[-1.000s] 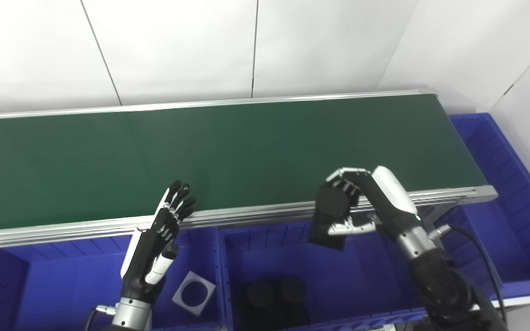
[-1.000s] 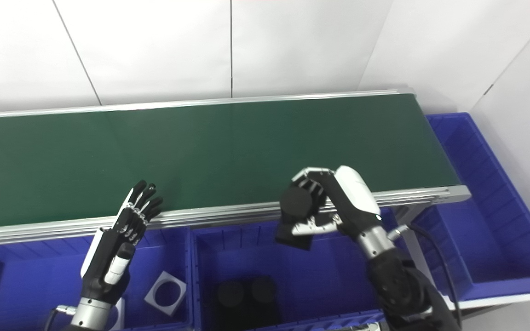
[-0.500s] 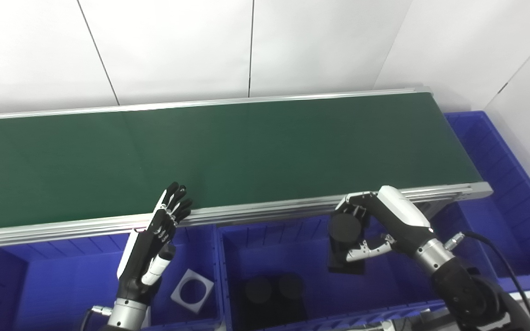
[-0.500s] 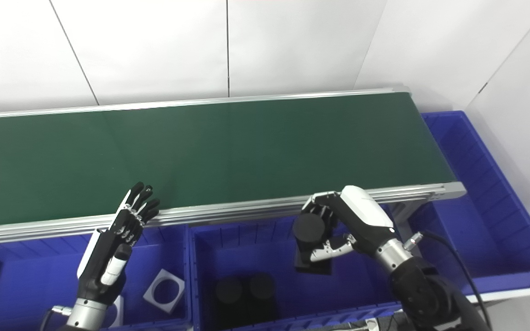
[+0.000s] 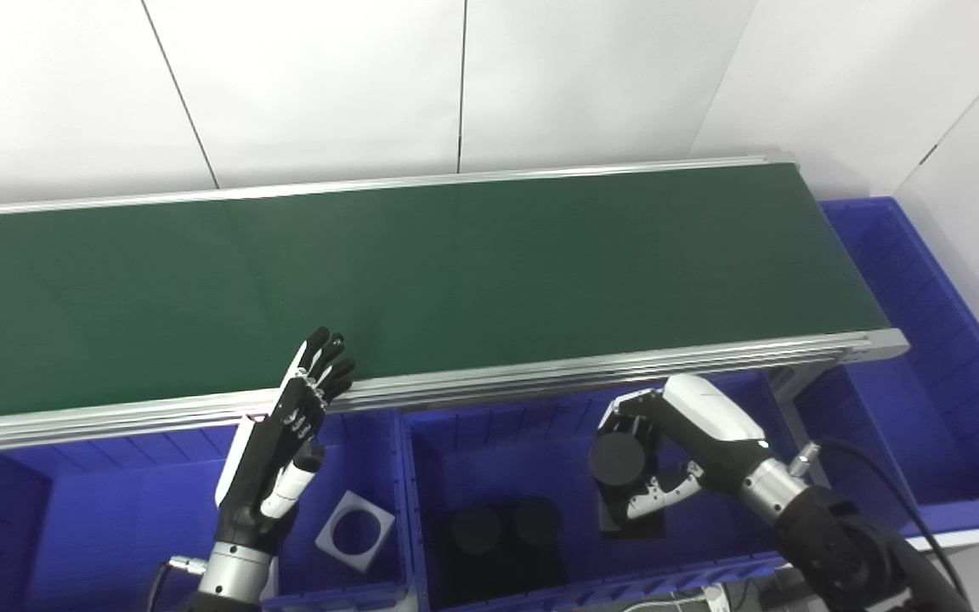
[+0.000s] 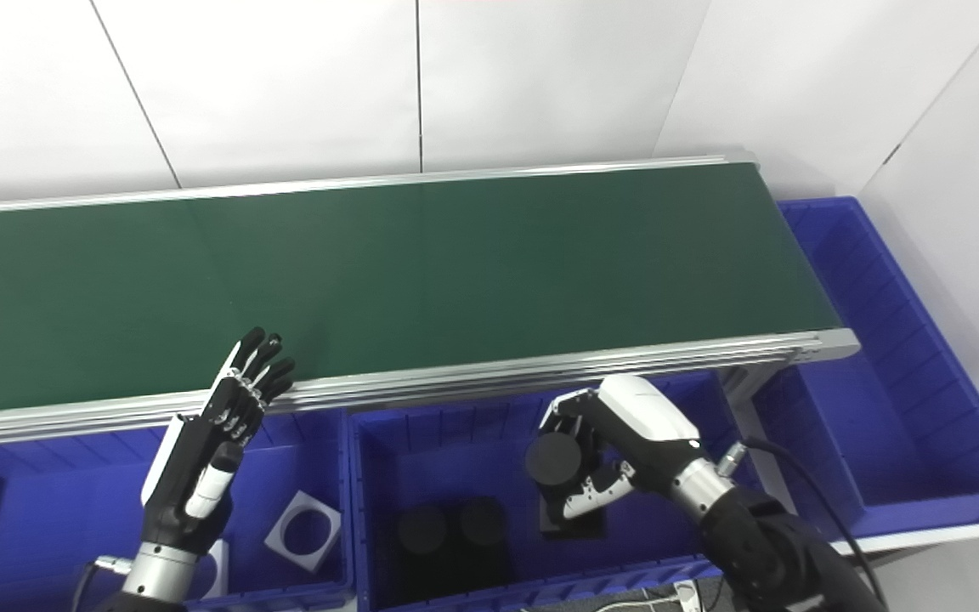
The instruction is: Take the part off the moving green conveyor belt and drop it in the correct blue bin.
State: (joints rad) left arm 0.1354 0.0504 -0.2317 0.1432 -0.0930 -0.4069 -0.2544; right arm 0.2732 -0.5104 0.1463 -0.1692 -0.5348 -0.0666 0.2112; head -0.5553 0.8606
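Observation:
My right hand (image 5: 668, 450) is shut on a black part (image 5: 617, 476), a round cylinder on a square base, and holds it low inside the middle blue bin (image 5: 498, 429). Two similar black parts (image 5: 502, 531) lie at that bin's front. My left hand (image 5: 281, 450) stands open with fingers raised, over the left blue bin (image 5: 99, 510) and just before the conveyor's near rail. The green conveyor belt (image 5: 404, 272) carries nothing that I can see.
A white square part with a round hole (image 5: 355, 531) lies in the left bin. A third blue bin (image 5: 923, 340) sits past the belt's right end. The aluminium rail (image 5: 540, 374) runs along the belt's near edge. White wall panels stand behind.
My right hand has carried the black part off the belt's edge and down into the middle bin. The left hand has stayed put. The camera has shifted slightly.

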